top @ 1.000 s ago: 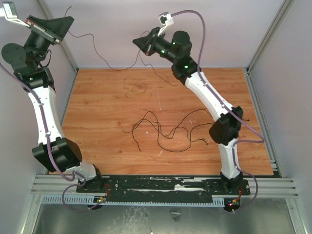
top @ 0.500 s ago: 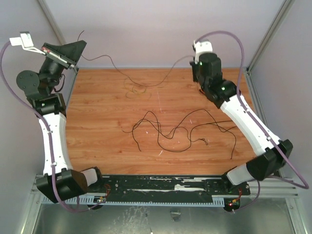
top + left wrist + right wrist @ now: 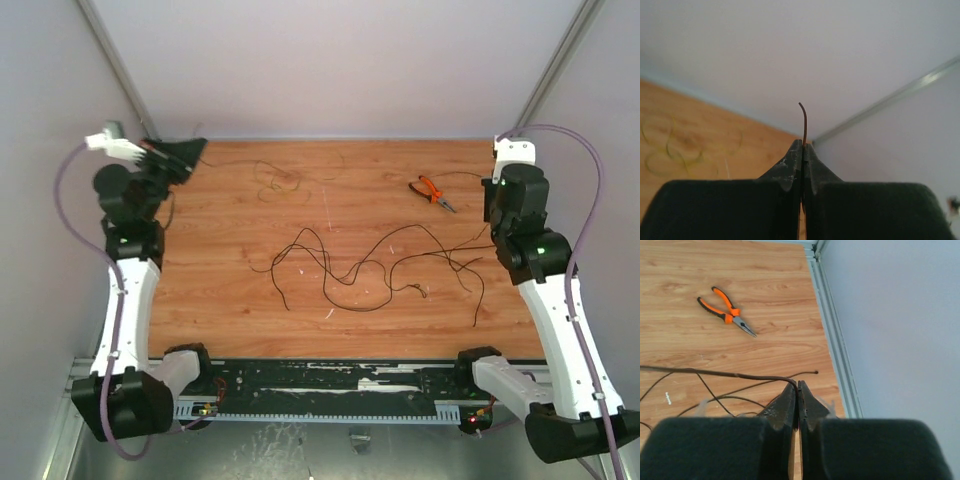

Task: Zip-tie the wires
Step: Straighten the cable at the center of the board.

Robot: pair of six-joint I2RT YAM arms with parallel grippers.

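Observation:
The wires (image 3: 352, 281) lie as a loose tangle of thin dark loops at the middle of the wooden table. My left gripper (image 3: 192, 155) is at the back left corner, shut on a wire end that pokes up between its tips (image 3: 804, 120). My right gripper (image 3: 495, 192) is at the right edge, largely hidden under its wrist. In the right wrist view it (image 3: 798, 387) is shut on a dark strand (image 3: 715, 373) that runs off to the left. A thin strand runs along the back of the table between the two grippers.
Orange-handled pliers (image 3: 431, 191) lie at the back right, left of my right gripper; they also show in the right wrist view (image 3: 725, 310). Faint yellowish wire loops (image 3: 281, 180) lie at the back centre. Grey walls and metal rails (image 3: 832, 335) bound the table.
Both arms have swung down, the left slightly inward and the right outward. The left gripper dropped to the back left corner, the right moved from the back centre to the right edge, uncovering the pliers. The held strand came down with them.

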